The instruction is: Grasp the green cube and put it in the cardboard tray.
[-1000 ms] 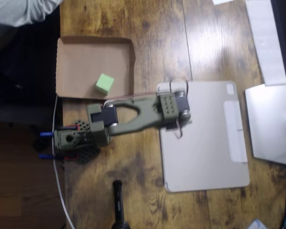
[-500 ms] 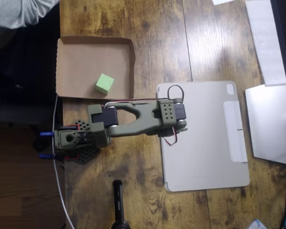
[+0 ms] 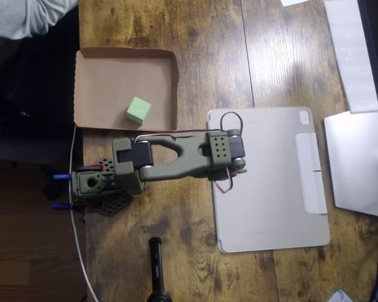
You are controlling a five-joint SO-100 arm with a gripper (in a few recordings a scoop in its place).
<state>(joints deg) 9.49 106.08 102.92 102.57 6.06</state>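
your green cube already lies inside the cardboard tray, a little to the left of the end effector and well above it in the overhead view. the end effector hangs over the worktop to the left of the grey tablet cover; you cannot tell how its jaws stand. judged from this, the placing looks done, so you need only park the arm.

olive-green arm, black motors, red and black wires, perforated plate
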